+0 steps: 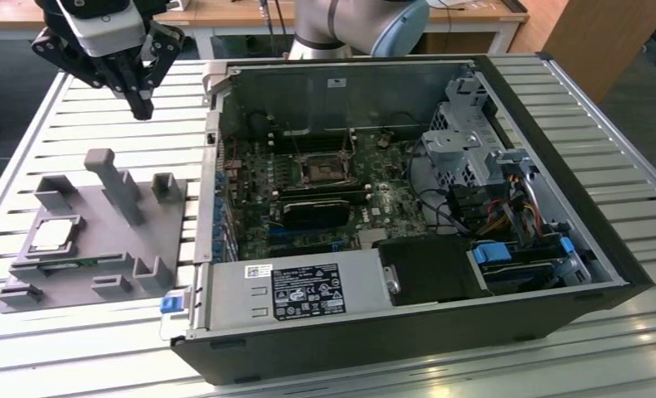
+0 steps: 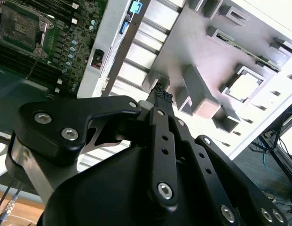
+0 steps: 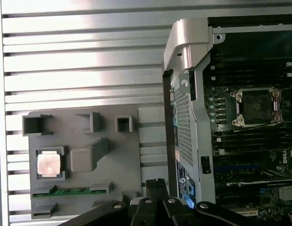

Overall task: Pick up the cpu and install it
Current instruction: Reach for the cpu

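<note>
The cpu (image 1: 53, 235) is a flat silver square lying in a recess of the grey holder block (image 1: 106, 249), at the exterior view's left. Both wrist views look down on the cpu (image 2: 243, 85) (image 3: 48, 165) in the block. My gripper (image 1: 142, 109) hangs high above the table, beyond the block's far end and well apart from the cpu. Its fingers are shut with nothing between them, and their dark tips (image 2: 161, 92) (image 3: 156, 182) point down. The metal-framed socket (image 1: 325, 170) (image 3: 256, 106) sits on the green board inside the open computer case (image 1: 593, 240).
The holder block has several upright posts, the tallest one (image 1: 112, 182) near its middle. The case's metal side wall (image 1: 211, 166) stands between block and board. A power supply (image 1: 294, 290), cables and drive bays (image 1: 493, 191) crowd the case. The slatted metal table (image 1: 40, 348) surrounds everything.
</note>
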Tool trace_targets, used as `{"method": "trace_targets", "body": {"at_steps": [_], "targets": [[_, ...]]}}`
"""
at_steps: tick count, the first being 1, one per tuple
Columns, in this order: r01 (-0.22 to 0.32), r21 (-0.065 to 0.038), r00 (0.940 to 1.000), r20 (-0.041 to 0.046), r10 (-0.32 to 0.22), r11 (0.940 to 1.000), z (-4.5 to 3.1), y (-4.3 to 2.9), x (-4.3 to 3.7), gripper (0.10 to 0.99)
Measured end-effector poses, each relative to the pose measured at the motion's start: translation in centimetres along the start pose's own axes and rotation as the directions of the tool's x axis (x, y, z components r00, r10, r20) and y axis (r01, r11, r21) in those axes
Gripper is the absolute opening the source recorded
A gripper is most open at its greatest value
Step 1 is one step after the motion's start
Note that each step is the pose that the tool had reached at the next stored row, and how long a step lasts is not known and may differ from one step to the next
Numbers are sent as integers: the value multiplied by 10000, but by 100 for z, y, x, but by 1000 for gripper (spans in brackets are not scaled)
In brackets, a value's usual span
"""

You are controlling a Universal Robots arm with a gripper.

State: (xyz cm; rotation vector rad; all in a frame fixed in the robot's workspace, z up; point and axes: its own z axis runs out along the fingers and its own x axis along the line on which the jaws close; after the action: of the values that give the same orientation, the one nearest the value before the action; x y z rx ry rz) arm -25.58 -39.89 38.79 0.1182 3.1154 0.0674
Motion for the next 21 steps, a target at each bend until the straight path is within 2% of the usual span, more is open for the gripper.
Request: {"method": "trace_targets", "body": {"at_steps": [6, 7, 21], "targets": [[-1, 1, 10000, -25, 1, 10000, 8, -5, 68, 106], [-2, 3, 10000, -48, 2, 10000, 13, -8, 104, 106], [-4, 7, 10000, -95, 4, 10000, 27, -17, 210, 106]]}}
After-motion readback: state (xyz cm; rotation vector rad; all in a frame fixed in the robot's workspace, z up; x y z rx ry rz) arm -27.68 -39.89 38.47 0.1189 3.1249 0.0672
